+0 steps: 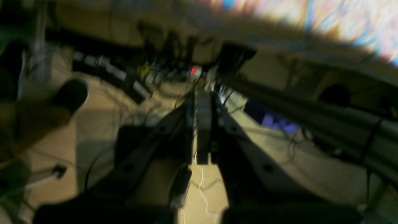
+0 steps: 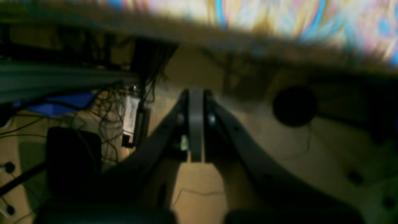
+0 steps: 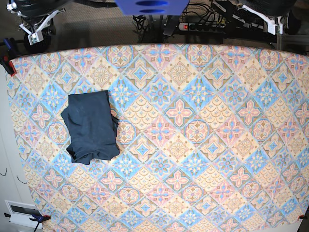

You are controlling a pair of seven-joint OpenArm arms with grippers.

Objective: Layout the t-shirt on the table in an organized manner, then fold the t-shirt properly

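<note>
In the left wrist view, the left gripper is hanging clenched on nothing, off the table edge. In the right wrist view, the right gripper is likewise pinching only air. In the base view, the t-shirt is lying in a compact fold on the table, toward that view's left; its uneven lower hem is risking a sloppy result.

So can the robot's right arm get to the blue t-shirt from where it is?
Probably yes. The t-shirt lies folded on the table's left side in the base view, which is the right arm's side. Nothing sits on or around it. The right gripper is shut and moving beyond the table's far edge.
</note>
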